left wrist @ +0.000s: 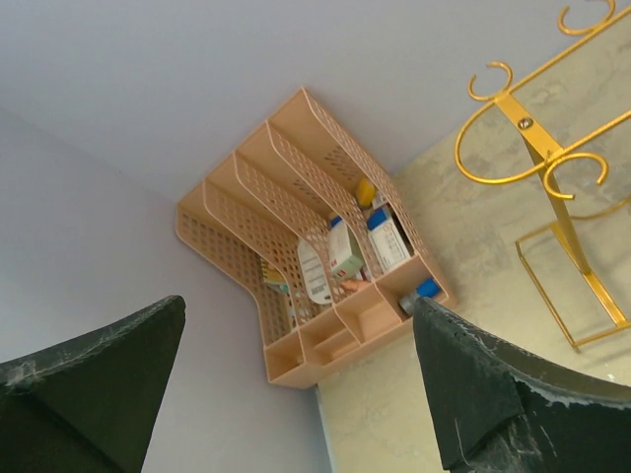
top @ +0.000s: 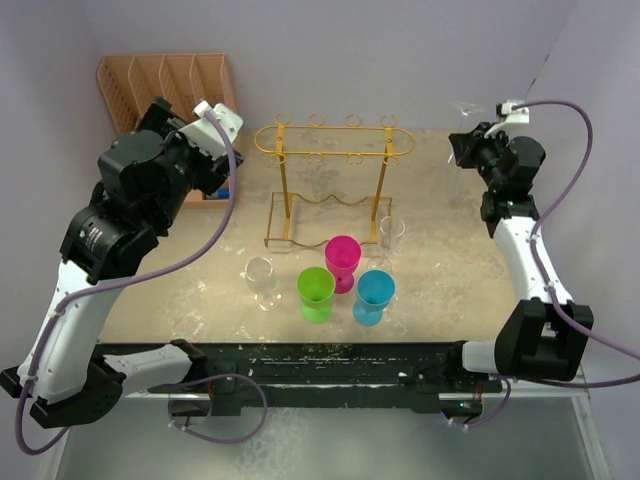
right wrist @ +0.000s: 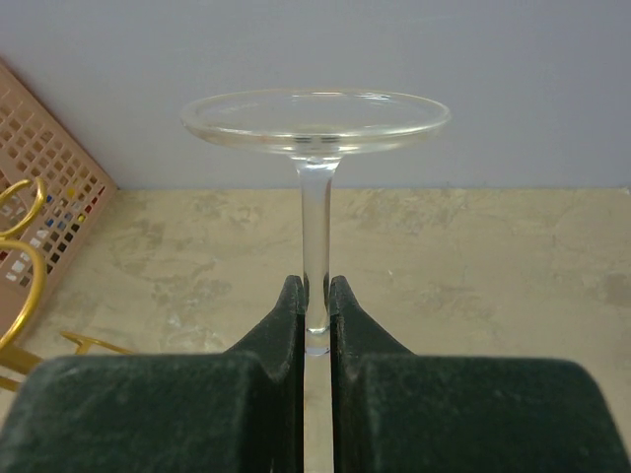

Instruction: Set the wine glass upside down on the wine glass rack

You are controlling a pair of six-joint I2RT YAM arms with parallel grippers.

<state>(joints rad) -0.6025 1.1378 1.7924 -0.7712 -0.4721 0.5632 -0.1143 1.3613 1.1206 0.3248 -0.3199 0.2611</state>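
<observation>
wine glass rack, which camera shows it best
Top external: the whole wine glass rack shows, rail, both posts and base. Left wrist catches only one end, with one post and a base corner. Right wrist shows just gold loops at its left edge.

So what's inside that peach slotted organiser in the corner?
The left wrist view shows the organiser holding a few small white packets, something yellow and a blue-capped item. Its slotted walls hide the rest.
</observation>
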